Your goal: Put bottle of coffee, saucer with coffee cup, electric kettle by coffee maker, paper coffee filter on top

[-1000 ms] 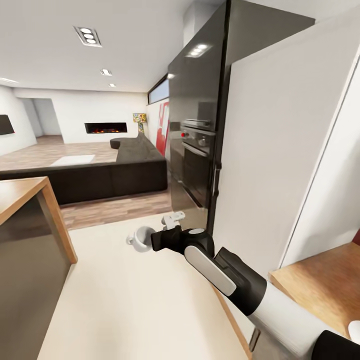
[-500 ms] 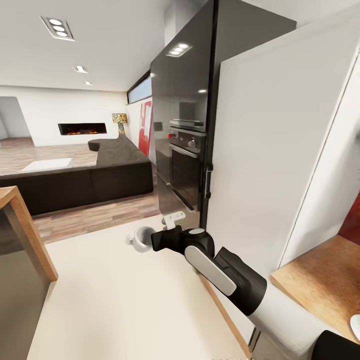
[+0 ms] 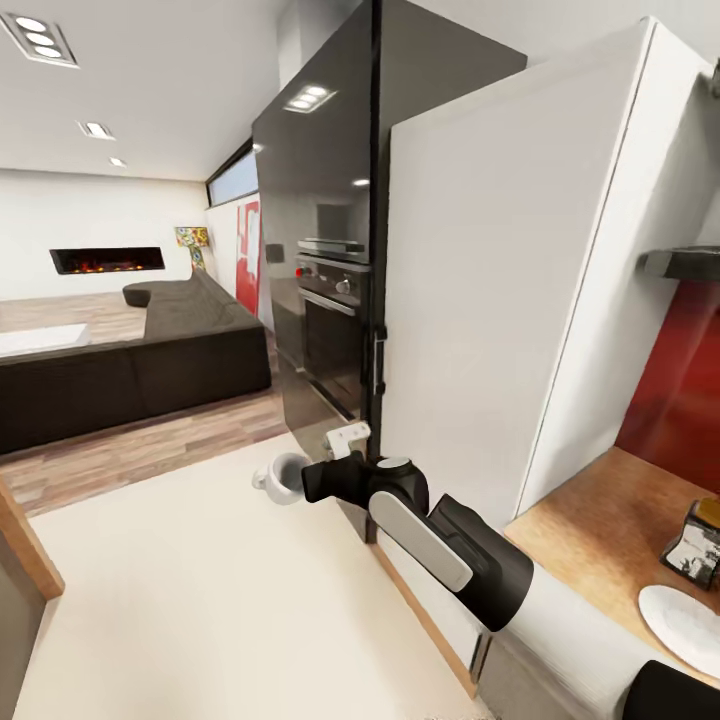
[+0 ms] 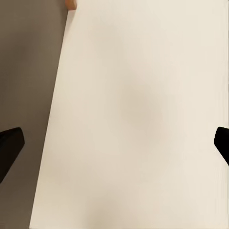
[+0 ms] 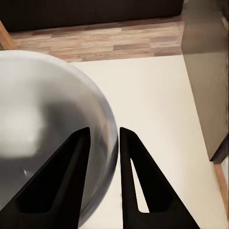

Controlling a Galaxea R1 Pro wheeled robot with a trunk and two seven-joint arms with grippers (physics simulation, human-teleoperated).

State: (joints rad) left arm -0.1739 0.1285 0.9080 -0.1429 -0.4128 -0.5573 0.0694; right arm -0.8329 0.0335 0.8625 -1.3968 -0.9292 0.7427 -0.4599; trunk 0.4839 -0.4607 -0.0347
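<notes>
— Cup (image 3: pixel 281 478) pinched by its rim in the right gripper (image 5: pixel 101 143), well short of the saucer (image 3: pixel 683 622)?
— Yes. Thin hold; turning could slip it. Left gripper (image 4: pixel 114 143) wide, empty.

A tall dark cabinet (image 3: pixel 320 200) holds a built-in oven (image 3: pixel 330 335) with a red knob on its panel. Beside it stands a white panel (image 3: pixel 500 290), reaching down to the floor. A red backsplash (image 3: pixel 675 390) shows behind it, under a dark shelf (image 3: pixel 685 262). The cream floor (image 3: pixel 200 600) meets wood planks (image 3: pixel 140 450) further off. A dark sofa (image 3: pixel 130 360) sits on the planks, with a lit fireplace (image 3: pixel 107 260) in the far white wall and a colourful lamp (image 3: pixel 191 240) near it. Recessed lights (image 3: pixel 40 38) dot the ceiling.
</notes>
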